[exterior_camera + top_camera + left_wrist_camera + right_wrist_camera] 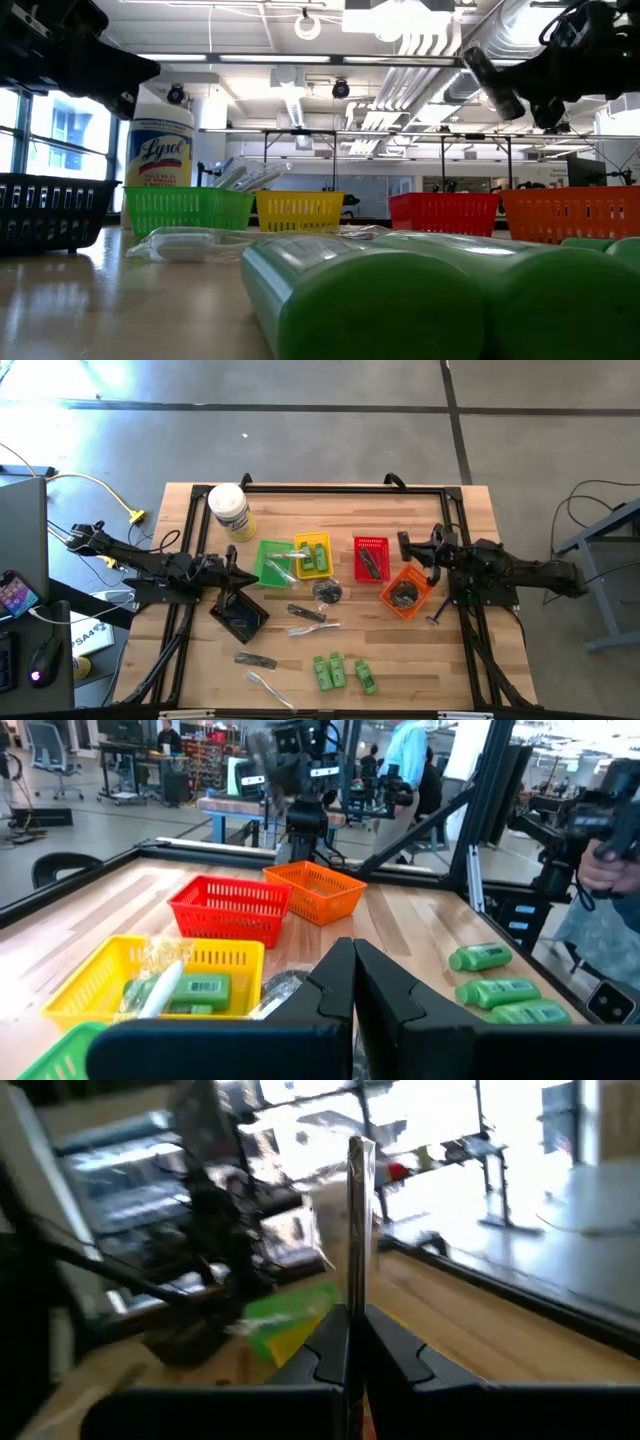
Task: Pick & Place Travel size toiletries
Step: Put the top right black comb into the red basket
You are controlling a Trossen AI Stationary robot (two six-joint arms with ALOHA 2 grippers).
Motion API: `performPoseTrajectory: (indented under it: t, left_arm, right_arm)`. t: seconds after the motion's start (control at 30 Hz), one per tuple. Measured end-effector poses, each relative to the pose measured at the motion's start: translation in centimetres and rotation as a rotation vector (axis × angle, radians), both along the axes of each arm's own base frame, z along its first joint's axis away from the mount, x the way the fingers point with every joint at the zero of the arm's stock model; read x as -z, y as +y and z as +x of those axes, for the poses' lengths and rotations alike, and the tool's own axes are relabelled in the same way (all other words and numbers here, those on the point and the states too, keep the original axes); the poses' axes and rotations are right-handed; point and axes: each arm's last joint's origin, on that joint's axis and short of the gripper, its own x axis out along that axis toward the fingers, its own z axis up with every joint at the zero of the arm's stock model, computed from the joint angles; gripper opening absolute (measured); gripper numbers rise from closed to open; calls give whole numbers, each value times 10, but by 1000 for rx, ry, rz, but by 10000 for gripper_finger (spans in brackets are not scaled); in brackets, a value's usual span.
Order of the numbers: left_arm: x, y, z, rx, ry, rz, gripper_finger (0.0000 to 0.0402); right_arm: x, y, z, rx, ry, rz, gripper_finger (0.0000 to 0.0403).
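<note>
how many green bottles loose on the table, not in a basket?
3, side by side near the table's front edge: one, the middle one, the last towards the right arm's side. Two more lie inside the yellow basket, not counted; baskets may hide more.

we see bare wood along the table (470, 660) on its right side, open to a gripper. the middle is crowded: green basket (272, 560), yellow basket (313, 555), red basket (371, 558) and orange basket (405, 592) stand close together. green bottles (340, 672) and loose sticks (268, 688) clutter the near edge.
</note>
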Motion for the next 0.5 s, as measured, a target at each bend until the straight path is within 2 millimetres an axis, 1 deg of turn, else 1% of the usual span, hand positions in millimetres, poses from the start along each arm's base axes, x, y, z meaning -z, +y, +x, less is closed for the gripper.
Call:
performPoseTrajectory:
  t: [0.13,0.23,0.4,0.5]
  left_arm:
    - [-2,0,0,-2,-24,-8,0]
    - [-3,0,0,-2,-32,-10,0]
    - [-5,0,0,-2,-54,-17,0]
    - [-6,0,0,-2,-58,-18,0]
  right_arm:
    - [-7,-3,2,94,152,87,7]
    - [-18,-4,9,126,203,115,7]
    - [-31,-8,27,181,323,150,7]
    - [-37,-14,42,210,392,177,7]
